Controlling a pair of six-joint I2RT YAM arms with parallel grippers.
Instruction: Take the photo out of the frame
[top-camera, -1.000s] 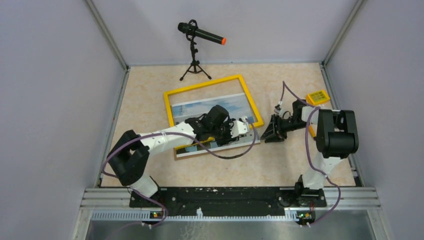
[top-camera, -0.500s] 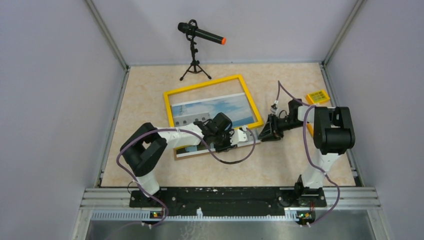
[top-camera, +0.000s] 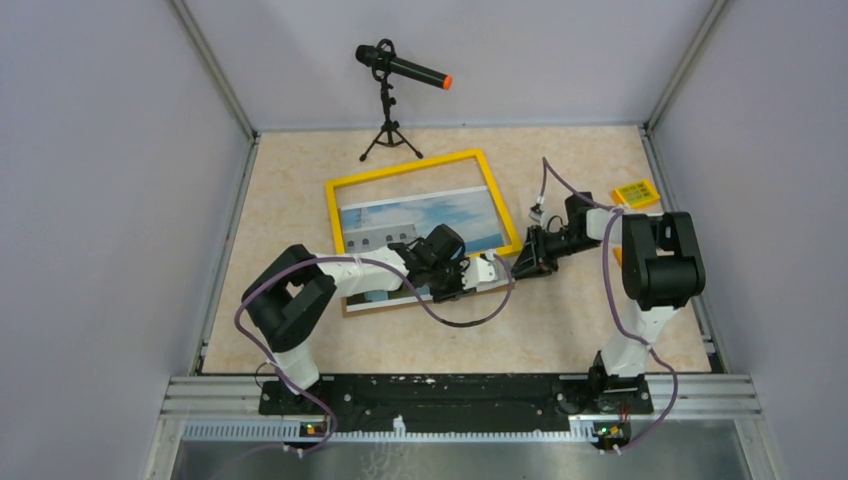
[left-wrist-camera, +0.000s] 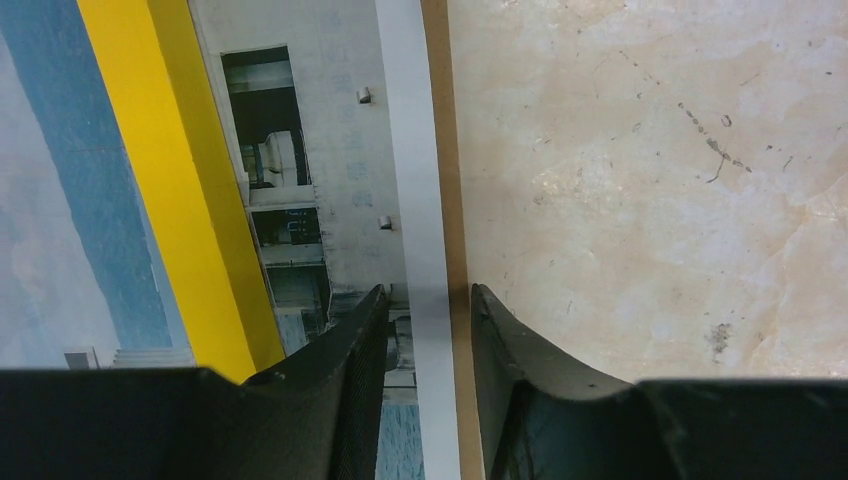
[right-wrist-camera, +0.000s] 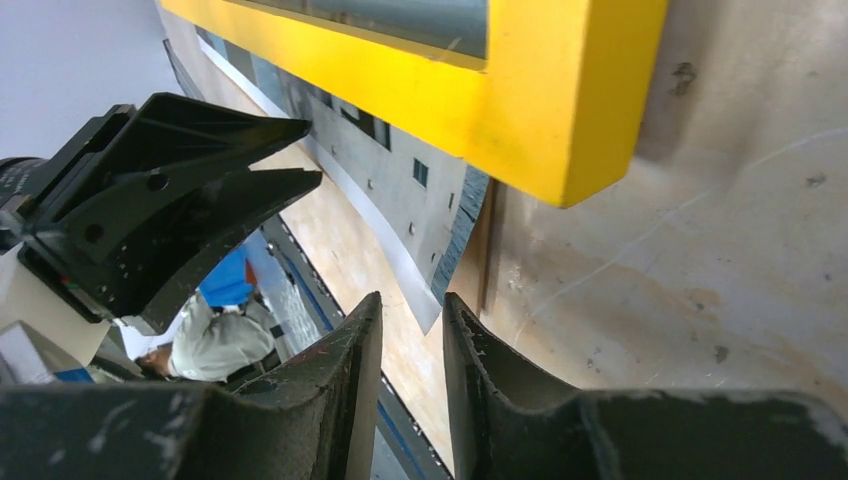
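The yellow frame (top-camera: 420, 168) lies flat mid-table. The photo (top-camera: 420, 215) shows through it and sticks out below its near bar on a brown backing board (left-wrist-camera: 441, 150). My left gripper (top-camera: 478, 272) points down at the photo's near right edge. In the left wrist view its fingers (left-wrist-camera: 428, 295) stand narrowly apart, straddling the photo's white border (left-wrist-camera: 330, 150) beside the frame bar (left-wrist-camera: 170, 180). My right gripper (top-camera: 520, 265) is at the frame's near right corner (right-wrist-camera: 540, 90). Its fingers (right-wrist-camera: 412, 300) are slightly apart, and the photo's corner (right-wrist-camera: 400, 200) lies just beyond the tips.
A microphone on a small tripod (top-camera: 388, 130) stands at the back. A small yellow block (top-camera: 636, 192) lies at the right by the wall. Grey walls enclose the table on three sides. My left gripper's black body (right-wrist-camera: 150, 190) shows close in the right wrist view.
My right gripper has moved slightly left at the frame's near right corner. My left wrist has dropped lower onto the photo's edge.
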